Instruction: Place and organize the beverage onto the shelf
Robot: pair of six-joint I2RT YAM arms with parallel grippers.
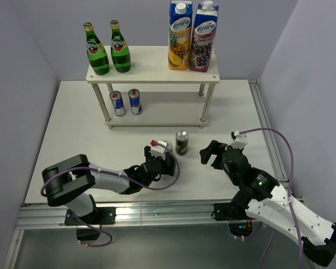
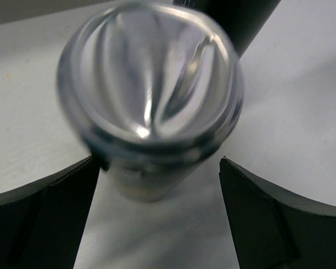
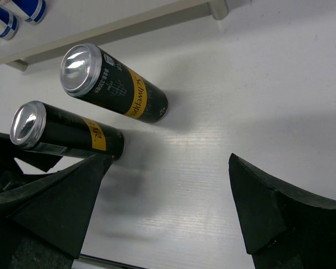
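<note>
Two green bottles (image 1: 98, 51) (image 1: 120, 49) stand on the shelf's top board (image 1: 151, 70). Two blue-silver cans (image 1: 117, 103) (image 1: 135, 101) stand on its lower board. Two dark slim cans stand on the table in front of the shelf. One dark can (image 1: 182, 142) stands free. The other dark can (image 1: 166, 147) is at my left gripper (image 1: 163, 159), which is open. In the left wrist view its silver top (image 2: 151, 78) fills the view just ahead of the spread fingers (image 2: 39, 218). My right gripper (image 1: 213, 154) is open and empty, right of both cans (image 3: 115, 84) (image 3: 67, 131).
Two tall juice cartons (image 1: 180, 36) (image 1: 204, 39) stand on the right half of the top board. A raised rail (image 1: 266, 134) runs along the table's right edge. Purple walls enclose the back and sides.
</note>
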